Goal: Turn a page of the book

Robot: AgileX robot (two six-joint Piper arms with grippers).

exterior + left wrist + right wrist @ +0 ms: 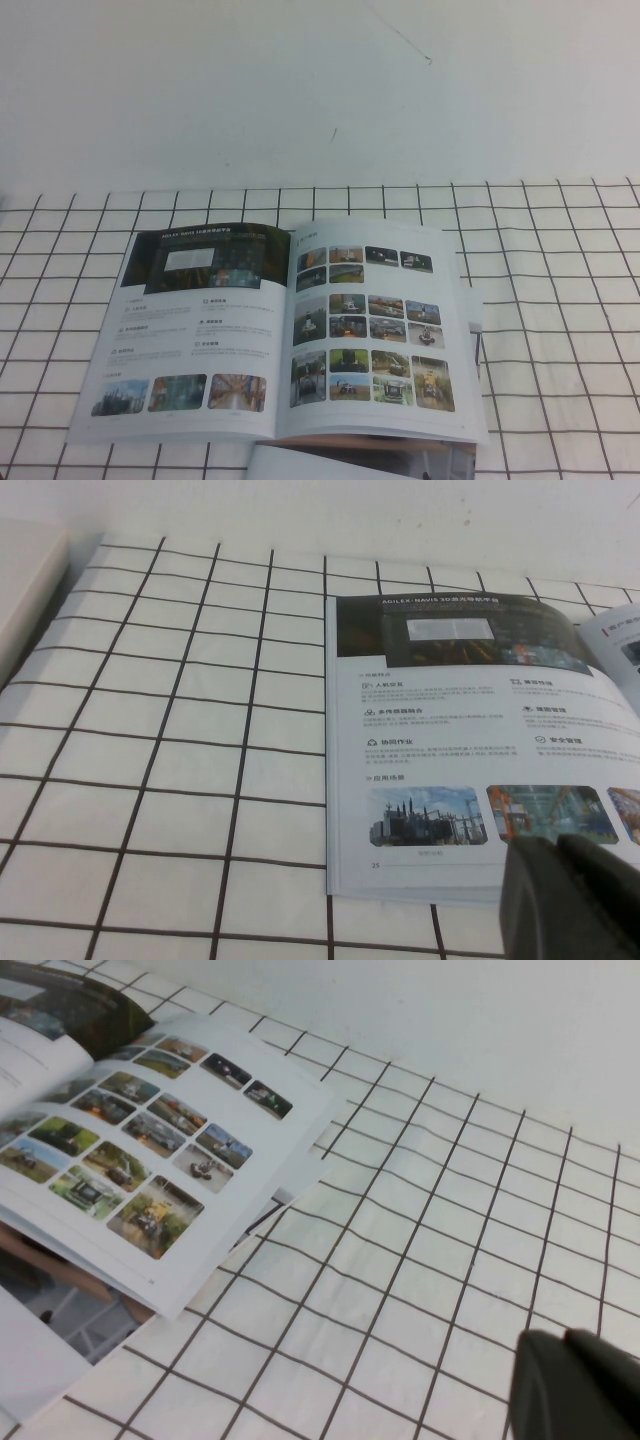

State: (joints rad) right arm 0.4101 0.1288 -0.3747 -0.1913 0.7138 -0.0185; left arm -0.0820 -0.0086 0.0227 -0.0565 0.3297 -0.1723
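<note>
The book (285,330) lies open on the gridded cloth in the middle of the high view. The page (195,330) lies flat as the left leaf, dark-banner side up, with small photos along its lower edge; it also shows in the left wrist view (450,730). The right leaf (375,330) carries a grid of many colour photos and also shows in the right wrist view (150,1150). My left gripper (565,846) is shut and empty, short of the book's near edge. My right gripper (563,1336) is shut and empty, over bare cloth to the right of the book. Neither gripper shows in the high view.
The white black-gridded cloth (560,330) covers the table up to a plain white back wall (320,90). Another booklet sticks out beneath the right leaf at its near edge (340,462) and right edge (472,310).
</note>
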